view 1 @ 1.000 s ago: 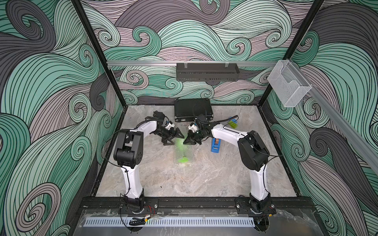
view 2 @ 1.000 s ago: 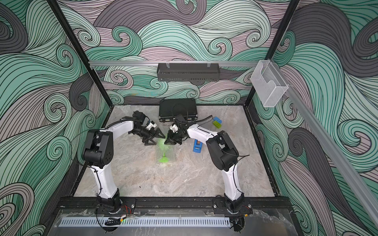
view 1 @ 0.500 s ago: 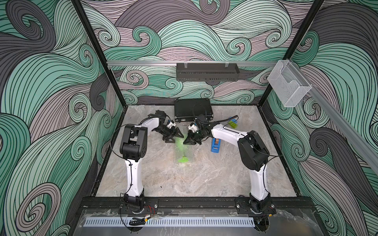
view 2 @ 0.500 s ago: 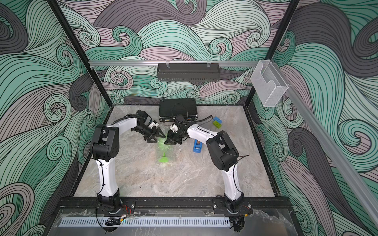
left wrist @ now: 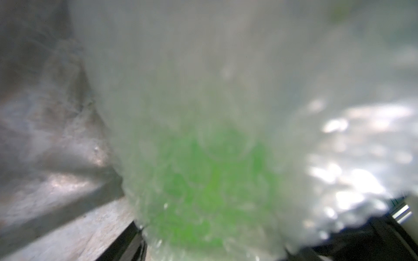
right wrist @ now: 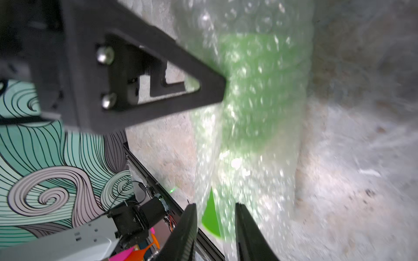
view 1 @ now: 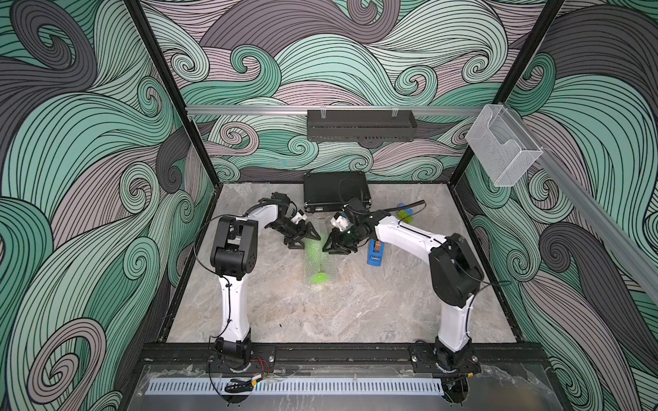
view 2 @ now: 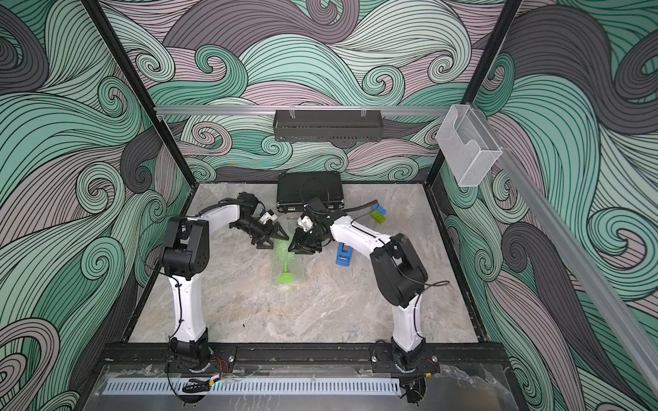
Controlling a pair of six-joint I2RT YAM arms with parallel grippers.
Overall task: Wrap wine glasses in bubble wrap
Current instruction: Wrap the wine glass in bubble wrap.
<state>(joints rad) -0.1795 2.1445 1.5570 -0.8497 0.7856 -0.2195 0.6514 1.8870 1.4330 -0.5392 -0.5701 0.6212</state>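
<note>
Swung in since a second ago: the left arm. The right gripper (view 1: 330, 245) has cracked apart too, jaws now narrow, bubble wrap (right wrist: 248, 20) edge in the gap but not visibly pinched. Across the wrapped bowl the left gripper (view 1: 309, 242) stands wide, film touching both fingers – reads as a light hold. The goblet (view 1: 313, 251) lies on its side on the marble table (view 1: 285, 313) between the grippers, foot poking out toward the front. Looks like a regrasp – keep the left squeeze soft so the bowl can't roll, then right retakes the loose edge near the stem and pulls it over the foot.
</note>
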